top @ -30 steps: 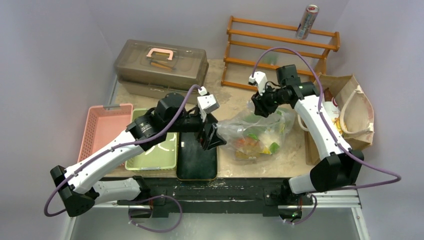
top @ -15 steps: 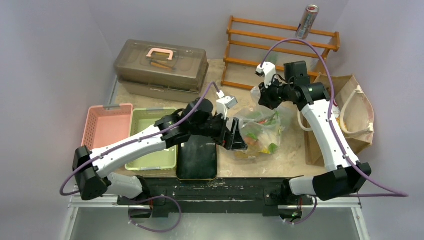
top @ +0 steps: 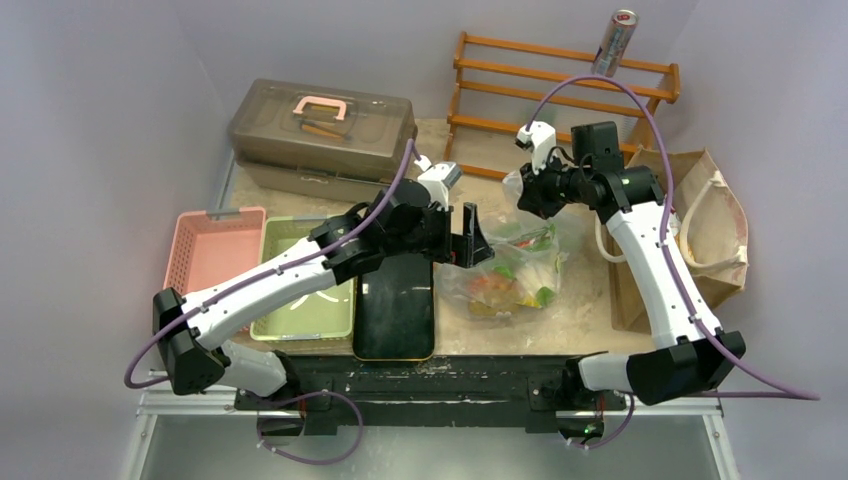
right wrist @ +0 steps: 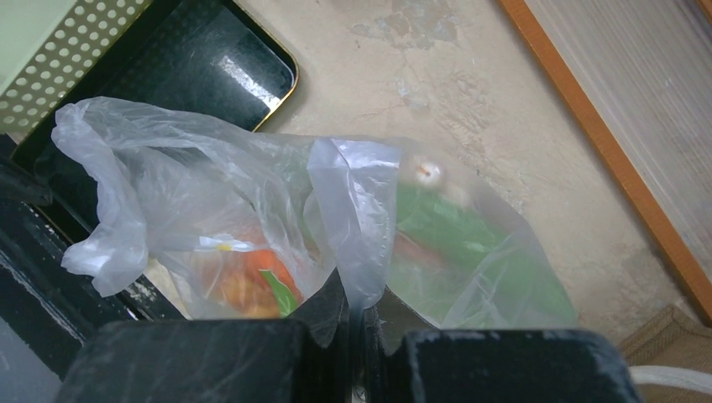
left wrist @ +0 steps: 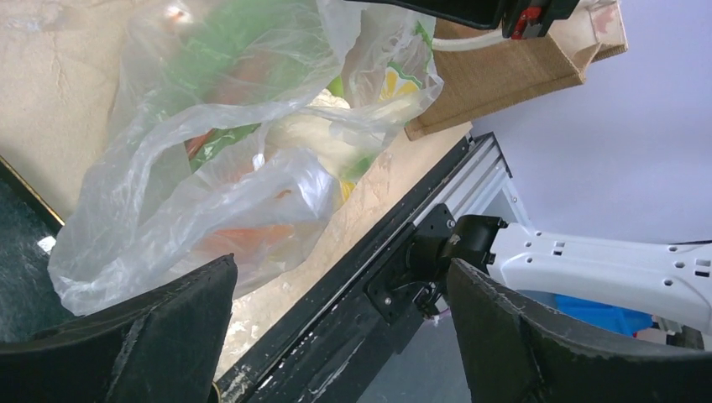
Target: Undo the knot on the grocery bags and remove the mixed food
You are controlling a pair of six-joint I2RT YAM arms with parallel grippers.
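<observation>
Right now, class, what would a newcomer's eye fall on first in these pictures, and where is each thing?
The crinkly clear plastic bag of colourful food sits mid-table, its top pinched shut in the right hand. The left hand gapes wide open, facing the bag's left side. At the back, a silver can perches on the orange wooden rack.

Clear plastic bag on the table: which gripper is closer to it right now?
Right. The right gripper is shut on a fold of the plastic bag at its far edge; the left gripper hangs open beside its left side, not gripping it.
</observation>
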